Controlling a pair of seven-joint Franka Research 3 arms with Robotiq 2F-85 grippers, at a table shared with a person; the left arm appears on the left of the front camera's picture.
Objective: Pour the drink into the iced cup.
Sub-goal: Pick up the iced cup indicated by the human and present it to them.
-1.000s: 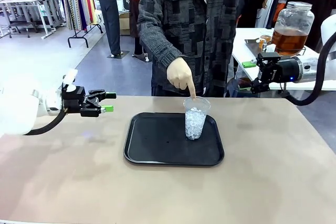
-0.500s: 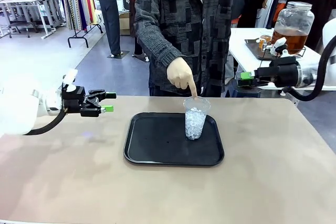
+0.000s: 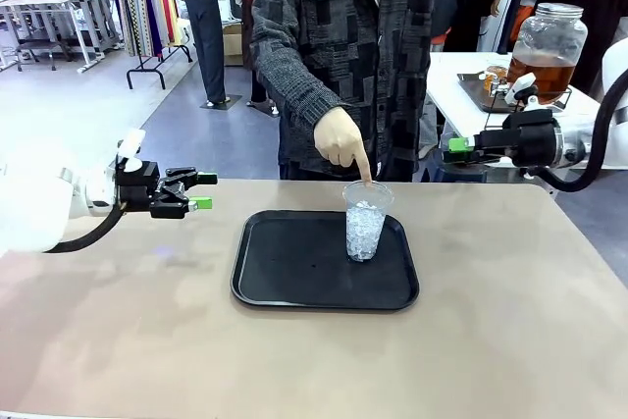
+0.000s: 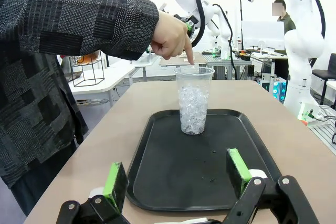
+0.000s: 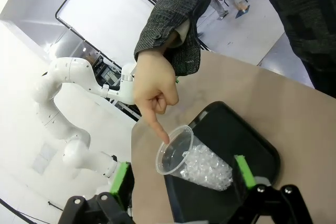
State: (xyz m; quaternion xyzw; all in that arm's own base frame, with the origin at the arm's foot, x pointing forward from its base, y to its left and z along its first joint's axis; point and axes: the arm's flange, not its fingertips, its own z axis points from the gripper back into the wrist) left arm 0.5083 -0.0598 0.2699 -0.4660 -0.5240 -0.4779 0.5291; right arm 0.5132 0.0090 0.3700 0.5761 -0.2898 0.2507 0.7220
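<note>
amber drink (image 3: 538,77) beyond the right pincer (image 3: 457,149)

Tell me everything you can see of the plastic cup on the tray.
The cup is a clear, lidless plastic tumbler, slightly tapered toward its base. It stands upright on the black tray, in its far right part. Ice pieces fill most of it, with no coloured liquid among them. The person's hand points an index finger down at its rim; contact can't be told.

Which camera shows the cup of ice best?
The left wrist view: the iced cup stands close, upright and whole. The front view shows it smaller, on the tray; the right wrist view shows it sideways.
</note>
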